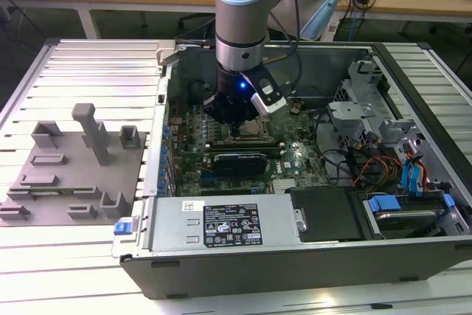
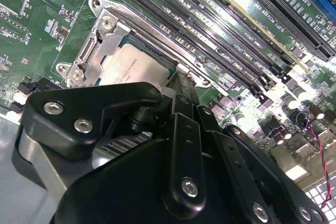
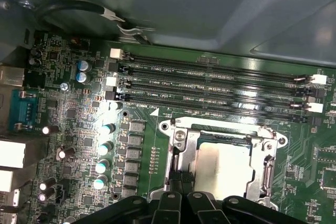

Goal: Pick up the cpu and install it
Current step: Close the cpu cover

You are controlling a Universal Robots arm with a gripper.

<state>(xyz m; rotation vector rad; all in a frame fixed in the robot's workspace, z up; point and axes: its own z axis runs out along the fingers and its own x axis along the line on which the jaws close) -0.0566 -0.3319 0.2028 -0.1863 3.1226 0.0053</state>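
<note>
Closest in, gripper [image 3: 181, 182] low over the motherboard [image 3: 73, 129], holding nothing. Just beyond, cpu [image 3: 223, 167] flat inside the socket frame [image 3: 178, 145]. Farther on, memory slots [image 3: 210, 85], then case wall [image 3: 210, 14].

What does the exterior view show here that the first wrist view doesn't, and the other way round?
Exterior view: the open computer case, the grey tray on the exterior view's left, the arm over the case. First wrist view: the cpu seated within its socket frame, beside the memory slots. Both: the green motherboard and the gripper low at the socket.
</note>
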